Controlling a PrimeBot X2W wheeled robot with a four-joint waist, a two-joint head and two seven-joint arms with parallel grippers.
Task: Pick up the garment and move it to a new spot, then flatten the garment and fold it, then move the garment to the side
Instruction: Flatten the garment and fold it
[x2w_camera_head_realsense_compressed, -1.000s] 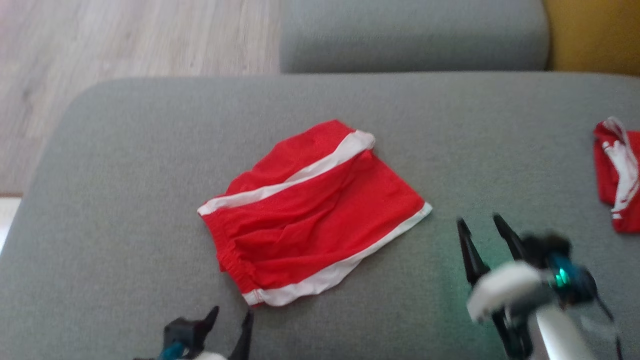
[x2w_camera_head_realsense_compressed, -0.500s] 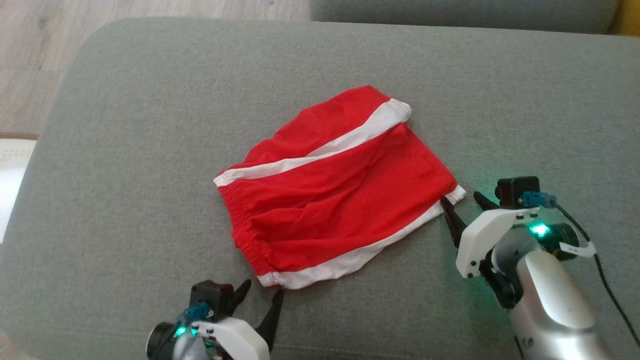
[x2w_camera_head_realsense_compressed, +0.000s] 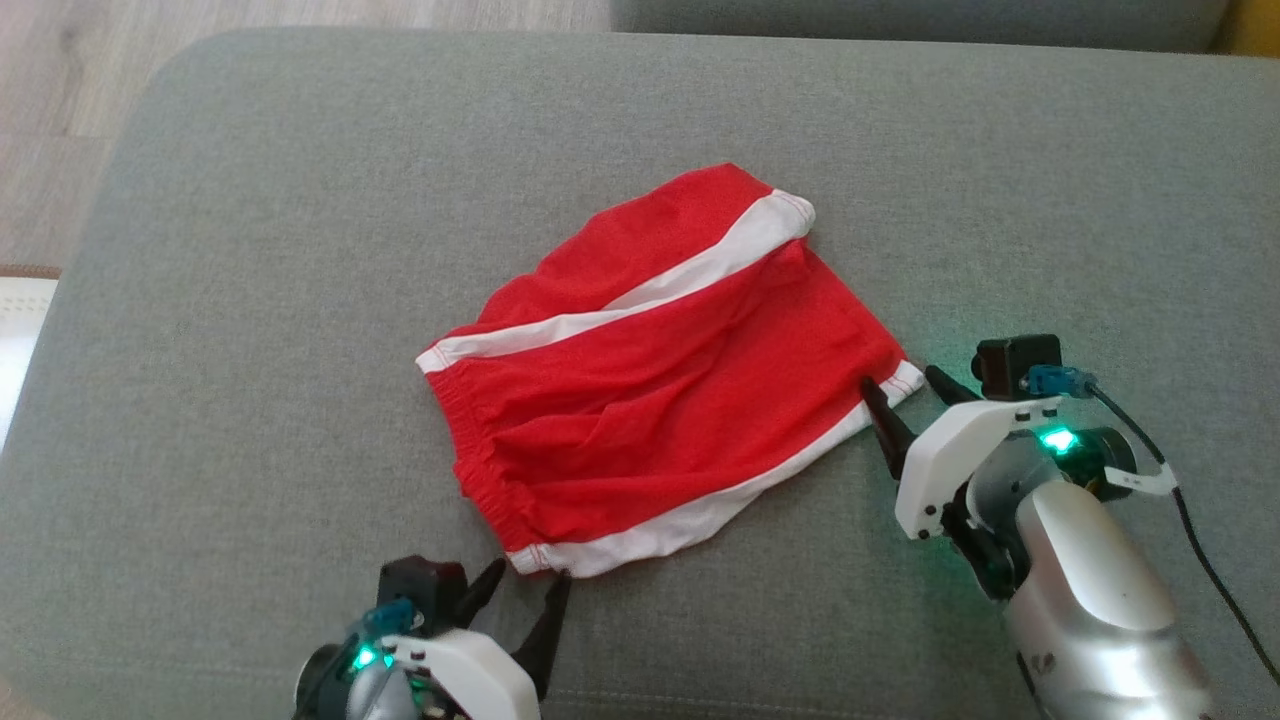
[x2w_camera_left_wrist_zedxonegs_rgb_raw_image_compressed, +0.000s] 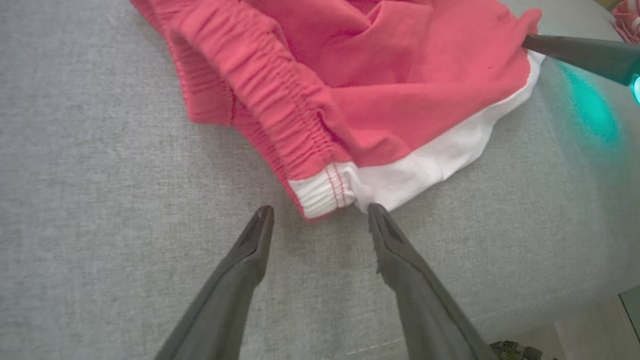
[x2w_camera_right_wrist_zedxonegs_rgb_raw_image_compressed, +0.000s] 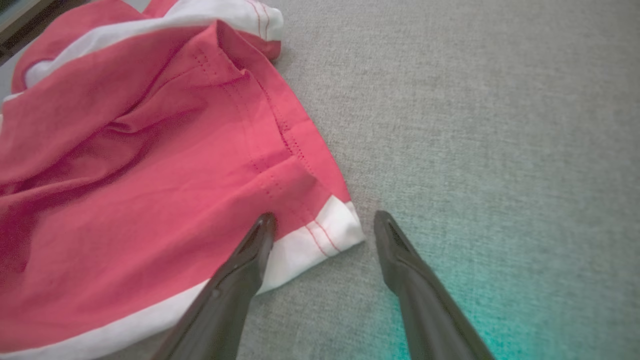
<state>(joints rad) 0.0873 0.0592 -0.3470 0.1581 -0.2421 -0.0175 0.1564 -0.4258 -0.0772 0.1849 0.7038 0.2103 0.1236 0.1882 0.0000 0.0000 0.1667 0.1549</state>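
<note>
The garment (x2w_camera_head_realsense_compressed: 660, 370) is a pair of red shorts with white side stripes, lying spread and wrinkled on a grey cushion (x2w_camera_head_realsense_compressed: 250, 300). My left gripper (x2w_camera_head_realsense_compressed: 522, 588) stands open at the near waistband corner (x2w_camera_left_wrist_zedxonegs_rgb_raw_image_compressed: 325, 192), its fingertips on either side of the white stripe end. At the shorts' right hem corner (x2w_camera_right_wrist_zedxonegs_rgb_raw_image_compressed: 335, 225) my right gripper (x2w_camera_head_realsense_compressed: 905, 383) is open, one finger over the fabric, the other on the bare cushion. In the right wrist view the garment (x2w_camera_right_wrist_zedxonegs_rgb_raw_image_compressed: 125, 175) spreads to the left of the right gripper (x2w_camera_right_wrist_zedxonegs_rgb_raw_image_compressed: 325, 217). Nothing is pinched.
The grey cushion stretches wide around the shorts. Wooden floor (x2w_camera_head_realsense_compressed: 60, 90) lies beyond its far left edge, and another grey cushion (x2w_camera_head_realsense_compressed: 900, 15) sits at the back. A red cloth scrap (x2w_camera_left_wrist_zedxonegs_rgb_raw_image_compressed: 627, 17) peeks in at the left wrist view's top right.
The head camera has tilted down and shifted. My right gripper came forward to the hem corner, its left finger now over the fabric. My left gripper closed in on the waistband corner.
</note>
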